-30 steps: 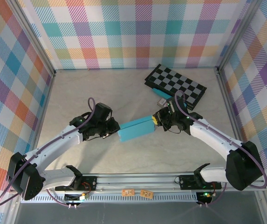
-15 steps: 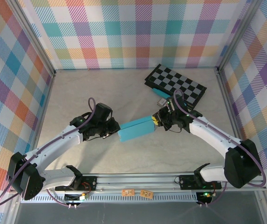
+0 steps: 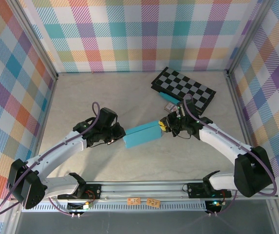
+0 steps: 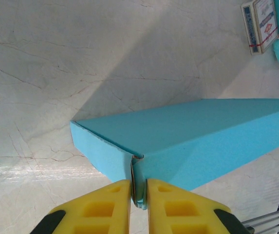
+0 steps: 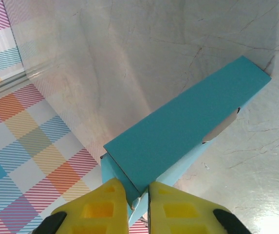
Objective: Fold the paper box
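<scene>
Plaid walls [image 3: 129, 39] ring a marbled desk [image 3: 105, 97], where the paper box [image 3: 142, 135] lies at centre, nearly formed. Your left tool [image 4: 139, 187] pinches its 9 o'clock end, your right tool [image 5: 138, 191] its 3 o'clock end flap. You're likely closing the ends, so press the flaps home gently.

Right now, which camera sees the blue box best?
The top camera: it shows the whole blue box, both ends at once. The left wrist camera shows one end close up; the right wrist camera shows its long top and other end.
</scene>
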`<state>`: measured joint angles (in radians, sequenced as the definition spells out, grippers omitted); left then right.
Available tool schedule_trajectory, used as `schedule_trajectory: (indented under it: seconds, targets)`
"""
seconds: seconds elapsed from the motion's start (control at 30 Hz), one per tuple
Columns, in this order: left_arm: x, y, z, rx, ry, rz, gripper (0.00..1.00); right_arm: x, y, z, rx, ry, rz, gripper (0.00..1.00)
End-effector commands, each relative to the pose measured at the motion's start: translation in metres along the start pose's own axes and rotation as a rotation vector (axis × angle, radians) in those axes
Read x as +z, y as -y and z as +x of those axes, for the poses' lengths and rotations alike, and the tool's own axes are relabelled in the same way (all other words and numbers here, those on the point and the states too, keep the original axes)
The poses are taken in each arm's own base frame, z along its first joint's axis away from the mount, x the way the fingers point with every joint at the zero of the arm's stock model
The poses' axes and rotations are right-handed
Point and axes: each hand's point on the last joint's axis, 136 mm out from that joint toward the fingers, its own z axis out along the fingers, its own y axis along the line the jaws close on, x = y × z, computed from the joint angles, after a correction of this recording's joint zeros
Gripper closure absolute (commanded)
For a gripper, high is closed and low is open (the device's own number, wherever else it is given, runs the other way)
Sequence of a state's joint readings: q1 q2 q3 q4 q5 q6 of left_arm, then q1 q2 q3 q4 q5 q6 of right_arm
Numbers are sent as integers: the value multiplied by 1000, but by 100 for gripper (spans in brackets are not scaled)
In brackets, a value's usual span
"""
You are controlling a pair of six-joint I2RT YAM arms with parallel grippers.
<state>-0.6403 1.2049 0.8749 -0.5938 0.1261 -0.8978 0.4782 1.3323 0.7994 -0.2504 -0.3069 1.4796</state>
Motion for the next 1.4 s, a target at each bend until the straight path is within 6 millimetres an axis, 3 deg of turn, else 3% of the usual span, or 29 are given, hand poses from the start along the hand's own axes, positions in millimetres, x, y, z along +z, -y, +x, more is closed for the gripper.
schedule_trajectory:
  seconds: [0.0,0.07,0.2,0.4,0.5,0.63,0.8,1.0,1.23,1.37]
  targets:
    - [7,-121,70,-48,-257,-479,85,-22,205,10,276,34,733,84]
    - [5,-109,65,-49,-236,-431,83,-25,187,4,223,61,679,81]
    - [-3,-68,48,-64,-185,-292,74,-29,133,-1,91,90,528,72]
    - [-6,-22,37,-84,-182,-158,72,-36,69,19,-6,105,370,48]
    - [-4,-15,37,-86,-189,-143,72,-32,59,35,17,109,326,37]
    - [-2,-16,40,-90,-199,-139,72,-11,47,47,68,85,263,32]
    - [-1,-18,43,-90,-206,-141,72,-15,1,57,-29,150,172,30]
    - [-1,-20,43,-90,-205,-146,72,-8,-13,73,-36,136,168,29]
    - [-3,-12,41,-86,-199,-120,72,32,6,72,19,99,256,29]
    - [-7,-5,39,-83,-194,-91,69,42,9,64,18,114,261,37]
